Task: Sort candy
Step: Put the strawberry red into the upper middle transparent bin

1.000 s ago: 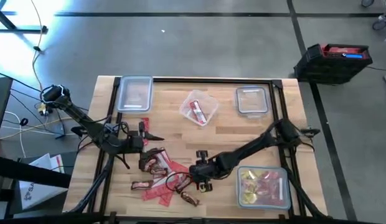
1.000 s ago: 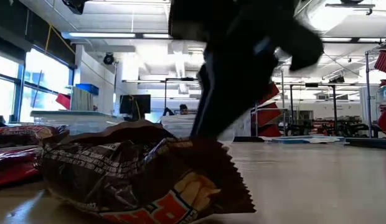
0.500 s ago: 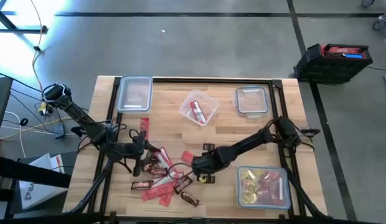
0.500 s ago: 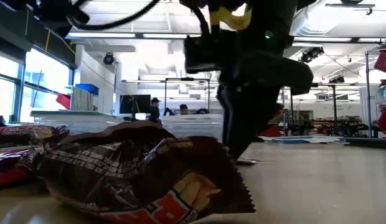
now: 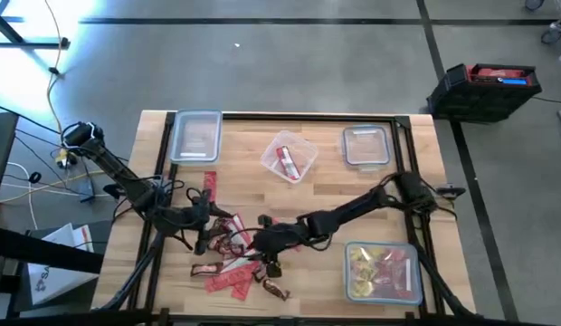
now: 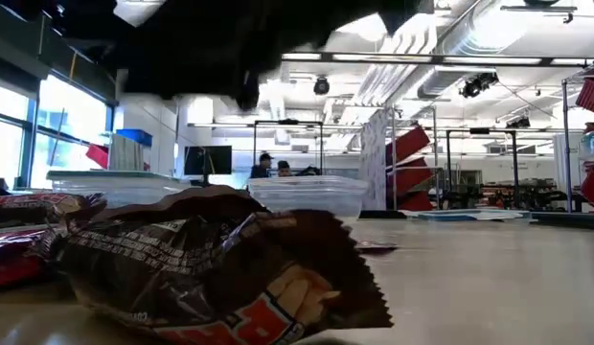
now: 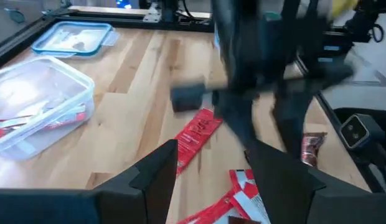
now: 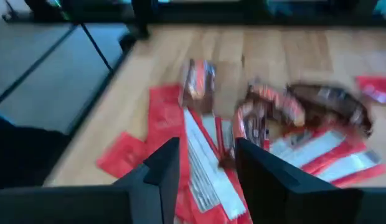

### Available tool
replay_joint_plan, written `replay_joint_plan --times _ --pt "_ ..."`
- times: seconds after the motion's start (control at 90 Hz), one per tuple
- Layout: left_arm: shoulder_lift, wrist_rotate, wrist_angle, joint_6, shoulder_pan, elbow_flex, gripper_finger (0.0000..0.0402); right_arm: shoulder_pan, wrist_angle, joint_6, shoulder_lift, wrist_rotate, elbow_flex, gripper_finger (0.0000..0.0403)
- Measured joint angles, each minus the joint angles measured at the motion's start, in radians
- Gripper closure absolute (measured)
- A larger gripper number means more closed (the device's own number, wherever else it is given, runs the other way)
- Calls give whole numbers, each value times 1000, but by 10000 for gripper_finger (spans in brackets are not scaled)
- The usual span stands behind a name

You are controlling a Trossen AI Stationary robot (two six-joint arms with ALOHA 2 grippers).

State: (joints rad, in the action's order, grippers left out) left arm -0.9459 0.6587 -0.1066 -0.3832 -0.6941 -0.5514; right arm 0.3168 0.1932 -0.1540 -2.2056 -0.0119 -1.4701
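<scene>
candy pile (image 5: 233,261): heap of red packets and brown mini bars at the front of the table (image 5: 326,181), left of centre, wrappers overlapping all over the place

right gripper (image 5: 265,243): reaches across low over the pile's right edge, fingers spread with nothing between them in its wrist view

left gripper (image 5: 208,231): parked at the pile's left edge, fingers spread too, empty

biggest worry: both grippers are crowding the same heap, really close together, so they could easily bump each other

second worry: packets lie stacked, so closing down probably grabs two at once or shoves the rest toward the front edge

yellow bin (image 5: 382,272): front right, already holds yellow and pink sweets

red bin (image 5: 290,158): centre back, a red packet inside

sorting risk: a brown bar riding along with a red packet lands in the wrong bin
</scene>
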Motion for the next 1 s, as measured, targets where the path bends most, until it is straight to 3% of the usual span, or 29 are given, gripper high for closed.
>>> replay_joint_plan --times 0.222,0.344,0.567,0.822,1.0 --pt "0 45 0 -5 0 0 218 -4 22 -47 -152 60 -136 279" --pt "0 23 -2 -28 -3 0 218 4 -110 -44 -260 73 -306 279" --pt "0 -52 -37 -116 -41 0 218 8 -511 -66 -353 -51 -577 279" --pt "0 -8 -113 -263 -122 0 218 18 -1312 -96 -355 -193 -885 279" --pt "-17 29 -119 -317 -160 0 218 27 -1557 -173 -248 -251 -776 279"
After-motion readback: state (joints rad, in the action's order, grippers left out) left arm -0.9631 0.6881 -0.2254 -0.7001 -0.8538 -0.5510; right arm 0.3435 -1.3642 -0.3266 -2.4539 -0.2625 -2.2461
